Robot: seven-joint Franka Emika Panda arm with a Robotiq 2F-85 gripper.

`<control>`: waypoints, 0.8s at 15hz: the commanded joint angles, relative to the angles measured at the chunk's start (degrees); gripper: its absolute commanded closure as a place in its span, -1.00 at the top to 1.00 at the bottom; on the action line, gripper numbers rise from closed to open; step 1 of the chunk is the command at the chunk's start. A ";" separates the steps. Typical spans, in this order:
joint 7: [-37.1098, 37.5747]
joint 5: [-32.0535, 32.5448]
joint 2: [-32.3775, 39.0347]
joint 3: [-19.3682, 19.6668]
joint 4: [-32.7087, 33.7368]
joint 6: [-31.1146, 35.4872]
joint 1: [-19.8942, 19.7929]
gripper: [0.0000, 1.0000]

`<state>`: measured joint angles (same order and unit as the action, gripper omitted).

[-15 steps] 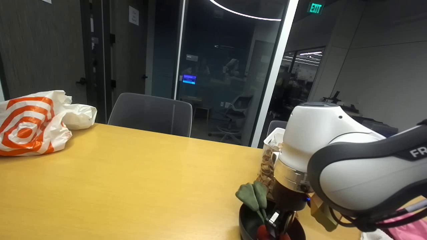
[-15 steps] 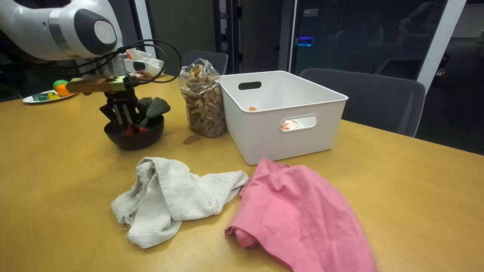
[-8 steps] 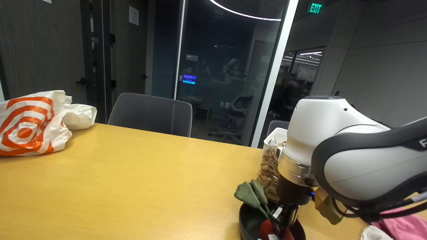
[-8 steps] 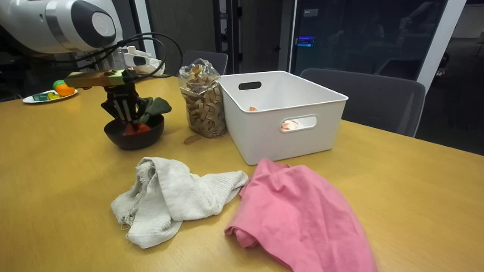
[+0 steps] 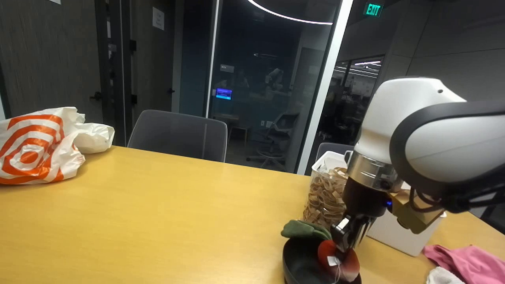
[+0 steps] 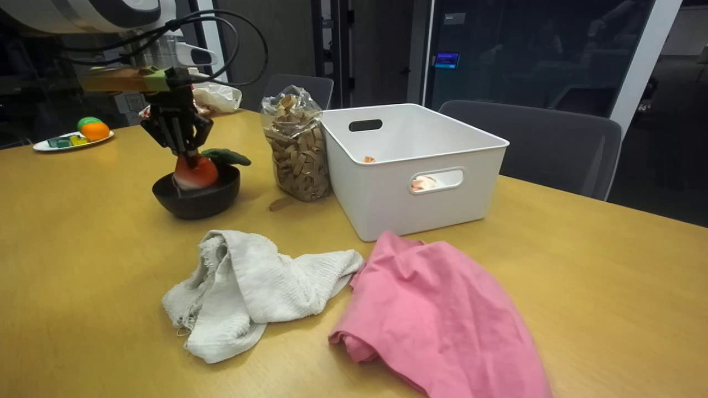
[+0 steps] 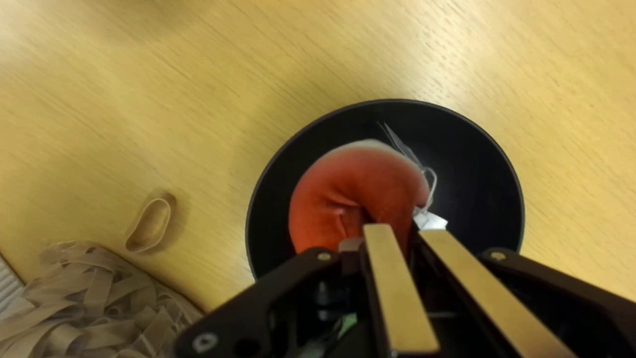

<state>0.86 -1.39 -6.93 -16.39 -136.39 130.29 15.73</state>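
Leftmost in an exterior view, a white plate [image 6: 41, 146] on the desk [image 6: 83, 249] carried an orange ball [image 6: 95, 131] and a green ball [image 6: 87, 120], both untouched. Next along stood a black bowl [image 6: 196, 207], and in it was a red plush vegetable [image 6: 194, 176]. The fingers [image 7: 398, 288] reached down onto it from above, drawn nearly together, with soft red cloth caught between their tips. By the look of it the grasp was complete, but the plush was not out of the bowl: its lower end sat below the rim, and whether it touched the bottom could not be told. The plush looked round and plump, deep red over most of its skin, creased close to the fingers, and fading to near-white at the bottom. In the wrist view a small white tag [image 7: 431, 220] lay against its side on a thin loop. Green leaves [image 6: 224, 157] drooped over the bowl's rim to the right; they seemed to belong to it, though the join was hidden. Farther right and nearer the camera, a pale towel [image 6: 265, 282] lay crumpled. Behind it stood a clear bag of tan bands [image 6: 298, 157], with one loose band [image 6: 281, 204] lying on the desk just before it. Then came a white bin [image 6: 420, 207], just beside the bag, and in front of it a pink cloth [image 6: 442, 326] in folds, one corner close to the towel's end.
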 commanded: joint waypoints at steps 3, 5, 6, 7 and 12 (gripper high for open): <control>-1.86 -0.85 -5.89 -0.55 1.87 -0.09 1.36 -0.81; -2.91 -1.11 -6.09 -1.37 2.78 1.56 2.52 -0.81; -3.23 -0.69 -5.70 -1.99 3.33 2.56 3.15 -0.80; -2.94 0.22 -4.82 -2.84 3.98 3.59 3.64 -0.81; -0.30 7.61 1.58 -7.21 7.71 7.99 4.94 -0.80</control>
<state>-0.87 2.06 -9.97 -21.92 -132.25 135.91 20.08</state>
